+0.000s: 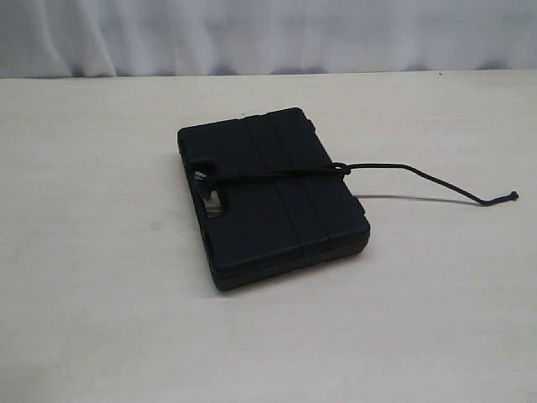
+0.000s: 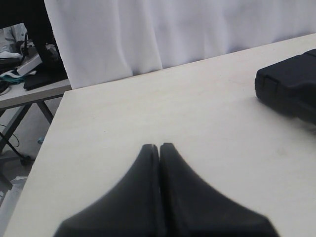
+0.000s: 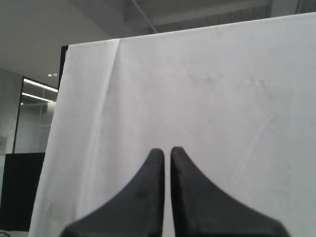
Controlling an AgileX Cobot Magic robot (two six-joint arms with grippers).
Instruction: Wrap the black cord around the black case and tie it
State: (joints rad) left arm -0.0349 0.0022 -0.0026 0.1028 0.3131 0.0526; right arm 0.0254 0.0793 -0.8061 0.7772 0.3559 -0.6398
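Observation:
The black case (image 1: 273,195) lies flat in the middle of the pale table, ribs across its lid and its handle slot at the left side. The black cord (image 1: 285,174) runs from that slot across the lid to the right edge; its free end (image 1: 470,191) trails over the table to a knotted tip. In the left wrist view, my left gripper (image 2: 159,146) is shut and empty above bare table, with a corner of the case (image 2: 289,86) off to one side. My right gripper (image 3: 167,150) is shut, empty, facing a white curtain. Neither gripper shows in the exterior view.
A white curtain (image 1: 268,34) hangs behind the table's far edge. In the left wrist view the table's side edge (image 2: 37,168) drops off, with another cluttered table (image 2: 29,74) and floor beyond it.

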